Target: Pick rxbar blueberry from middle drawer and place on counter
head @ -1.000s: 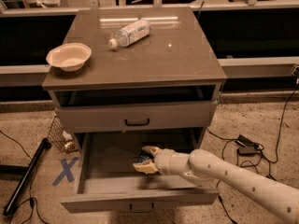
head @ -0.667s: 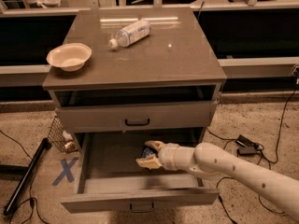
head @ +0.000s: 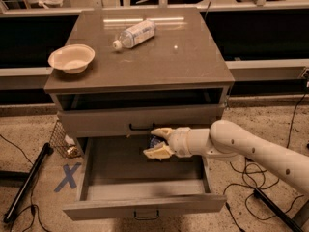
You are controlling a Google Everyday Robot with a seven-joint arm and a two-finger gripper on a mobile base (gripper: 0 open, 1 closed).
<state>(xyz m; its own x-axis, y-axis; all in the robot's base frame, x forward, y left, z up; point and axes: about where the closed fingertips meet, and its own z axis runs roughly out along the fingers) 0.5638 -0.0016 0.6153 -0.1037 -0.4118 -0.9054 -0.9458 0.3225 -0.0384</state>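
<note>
The middle drawer is pulled out, its tray bare. My gripper hovers over the drawer's back part, just below the upper drawer front. It is shut on the rxbar blueberry, a small dark blue piece showing between the cream fingers. The bar is lifted off the drawer floor. My arm reaches in from the right. The counter is the glossy grey-brown top above.
A clear plastic bottle lies on the counter's back, and a cream bowl sits at its left edge. A wire basket, a black pole and a blue X mark are on the floor left; cables lie right.
My gripper has risen from the drawer floor and moved up and back toward the upper drawer front, carrying the bar with it.
</note>
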